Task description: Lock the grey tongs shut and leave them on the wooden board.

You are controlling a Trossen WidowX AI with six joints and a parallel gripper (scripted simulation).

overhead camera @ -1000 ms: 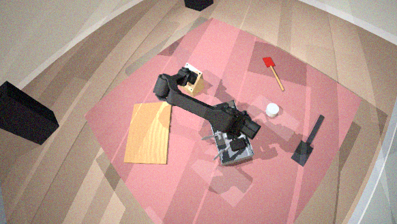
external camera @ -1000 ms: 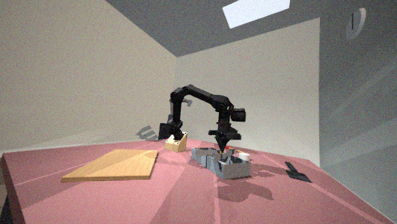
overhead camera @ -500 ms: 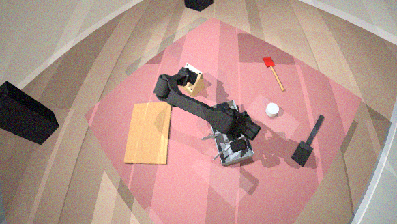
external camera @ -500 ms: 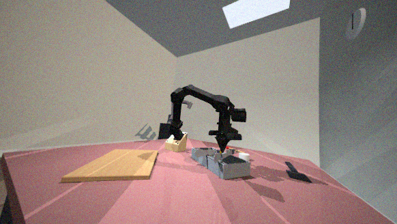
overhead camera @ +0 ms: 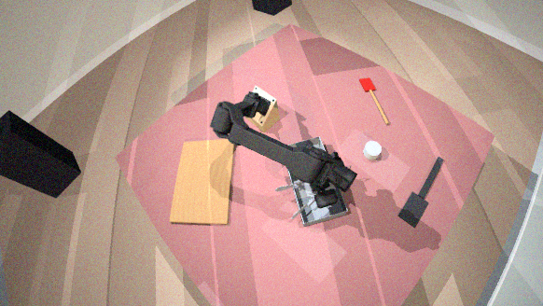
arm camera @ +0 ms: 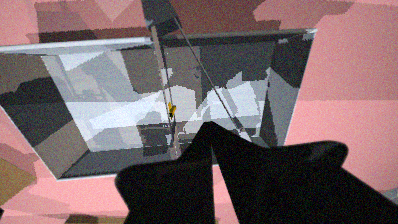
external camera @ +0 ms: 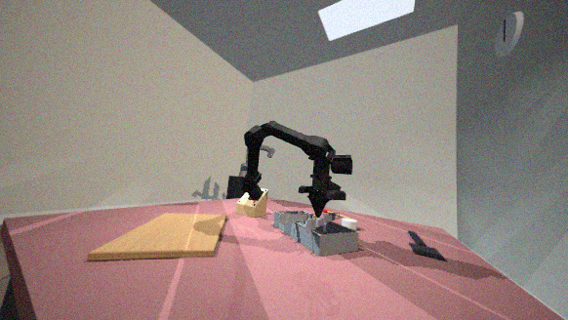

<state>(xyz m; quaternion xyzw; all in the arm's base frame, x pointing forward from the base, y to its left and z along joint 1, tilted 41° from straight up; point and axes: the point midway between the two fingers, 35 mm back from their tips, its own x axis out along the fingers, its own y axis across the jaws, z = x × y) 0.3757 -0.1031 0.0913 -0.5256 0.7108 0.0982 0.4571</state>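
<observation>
The grey tongs (overhead camera: 298, 213) (arm camera: 161, 60) lie open across the roasting tin (overhead camera: 327, 219) (external camera: 336, 243) (arm camera: 56, 125). Their hinge block (arm camera: 161, 19) is past the tin's far rim at the top of the wrist view; the arm hides it in the top view. The two legs spread toward the wooden board (overhead camera: 202, 182) (external camera: 161, 239), and their ends stick out over the tin's board-side rim. My gripper (external camera: 318, 215) (arm camera: 208, 126) is shut and empty, pointing down over the tin. In the wrist view its fingertips appear between the legs, and the fingers hide part of the tin.
A white round pot (overhead camera: 372, 150) (external camera: 349, 223) stands beyond the tin. A black turner (overhead camera: 414, 210) (external camera: 426, 251) lies farther right, and a red-headed spatula (overhead camera: 368, 84) at the back. A pale wooden block (overhead camera: 267, 122) (external camera: 253, 210) sits by my arm's base.
</observation>
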